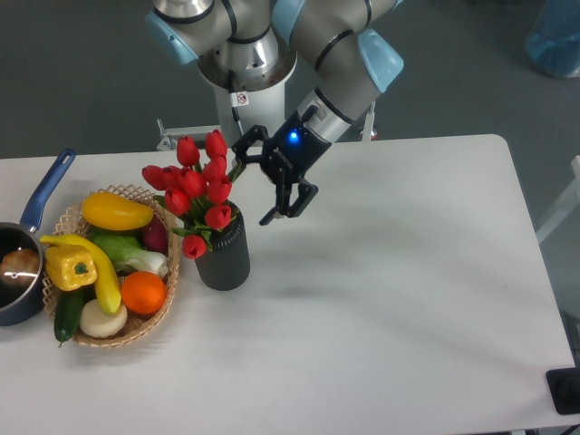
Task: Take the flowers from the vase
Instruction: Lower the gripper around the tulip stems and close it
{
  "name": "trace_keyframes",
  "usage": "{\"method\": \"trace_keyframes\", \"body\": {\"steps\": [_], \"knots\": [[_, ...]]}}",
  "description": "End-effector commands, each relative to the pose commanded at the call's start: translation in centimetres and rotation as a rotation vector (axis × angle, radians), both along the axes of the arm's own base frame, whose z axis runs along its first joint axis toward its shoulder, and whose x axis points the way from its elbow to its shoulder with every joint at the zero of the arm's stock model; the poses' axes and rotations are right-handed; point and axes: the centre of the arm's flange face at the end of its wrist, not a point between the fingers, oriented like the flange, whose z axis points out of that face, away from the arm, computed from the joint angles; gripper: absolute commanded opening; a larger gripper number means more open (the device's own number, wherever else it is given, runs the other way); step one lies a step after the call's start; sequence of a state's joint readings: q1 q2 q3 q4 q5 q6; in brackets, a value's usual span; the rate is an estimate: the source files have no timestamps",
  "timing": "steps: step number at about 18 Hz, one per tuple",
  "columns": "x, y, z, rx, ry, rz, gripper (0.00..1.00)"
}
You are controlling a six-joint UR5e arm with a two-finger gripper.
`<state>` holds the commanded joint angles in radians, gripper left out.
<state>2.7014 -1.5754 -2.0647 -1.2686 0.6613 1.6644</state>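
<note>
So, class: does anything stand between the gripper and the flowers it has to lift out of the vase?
Nothing visible does. The open gripper hangs just right of the flowers, which stand in the vase, with only bare table showing in the gap. The basket sits on the flowers' far side, left of the vase.

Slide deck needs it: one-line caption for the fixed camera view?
Open pincer beside red tulips standing in the dark ribbed vase, not yet grasped.
</note>
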Motion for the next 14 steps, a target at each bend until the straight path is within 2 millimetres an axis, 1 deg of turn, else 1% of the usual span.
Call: {"method": "trace_keyframes", "body": {"steps": [3,9,14], "knots": [[0.7,1.0,-0.5,0.024,-0.027,-0.017,1.0],[1.0,1.3,-0.8,0.07,-0.069,-0.007,1.0],[1.7,1.3,-1.9,0.125,-0.119,0.001,1.0]]}}
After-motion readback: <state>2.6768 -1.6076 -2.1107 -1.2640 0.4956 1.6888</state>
